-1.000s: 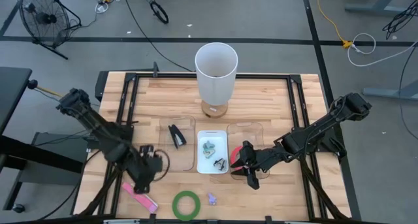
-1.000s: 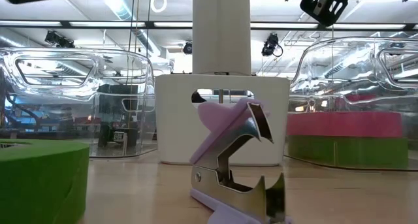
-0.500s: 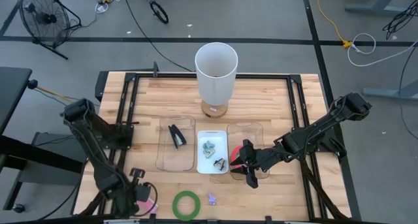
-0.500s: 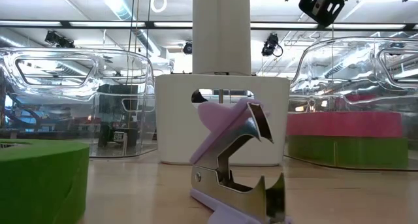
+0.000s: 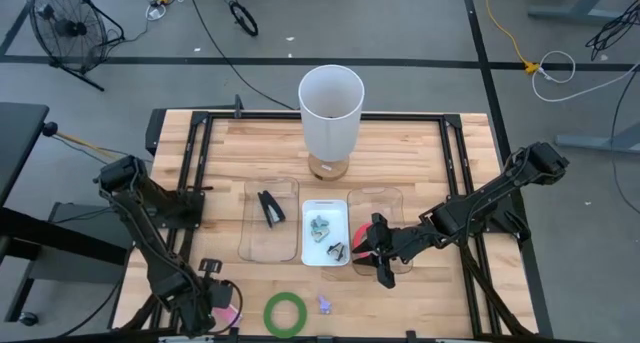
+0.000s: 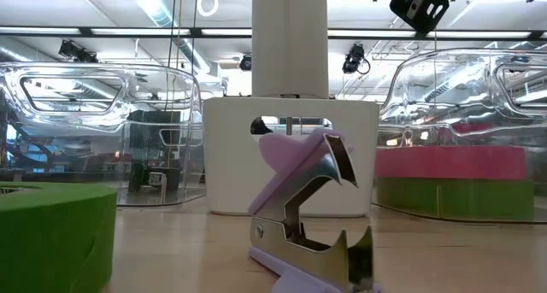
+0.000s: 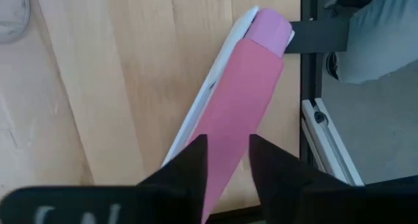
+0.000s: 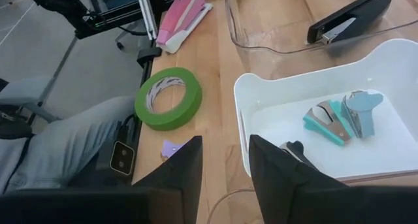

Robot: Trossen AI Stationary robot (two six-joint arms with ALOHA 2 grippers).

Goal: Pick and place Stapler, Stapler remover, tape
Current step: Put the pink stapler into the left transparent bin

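Note:
The pink stapler (image 7: 241, 87) lies flat on the table at its near left corner (image 5: 228, 311). My left gripper (image 7: 228, 159) is open above it, with one finger on each side of its rear half. My right gripper (image 8: 226, 165) is open and holds nothing. It hovers over the right clear tray (image 5: 392, 201), where a red tape ring lies on a green one (image 6: 449, 182). Another green tape ring (image 5: 285, 313) and a purple stapler remover (image 5: 324, 304) lie near the near edge. A black stapler (image 5: 270, 208) lies in the left clear tray. My left gripper comes at the pink stapler from above, its fingers (image 7: 189, 162) standing along the two long sides of the body (image 7: 225, 139). Whether they touch it, I cannot tell. The stapler lies flat on the table.
A white tray (image 5: 312, 255) between the clear trays holds several stapler removers (image 8: 336, 116). A tall white cylinder (image 5: 331, 108) stands at the far middle. The black table frame (image 7: 313, 34) runs close beside the pink stapler. Bare wood lies left of the trays.
My left gripper has moved from beside the left clear tray toward the table's near edge and has come down over the pink stapler. It has held almost still there for the last half second.

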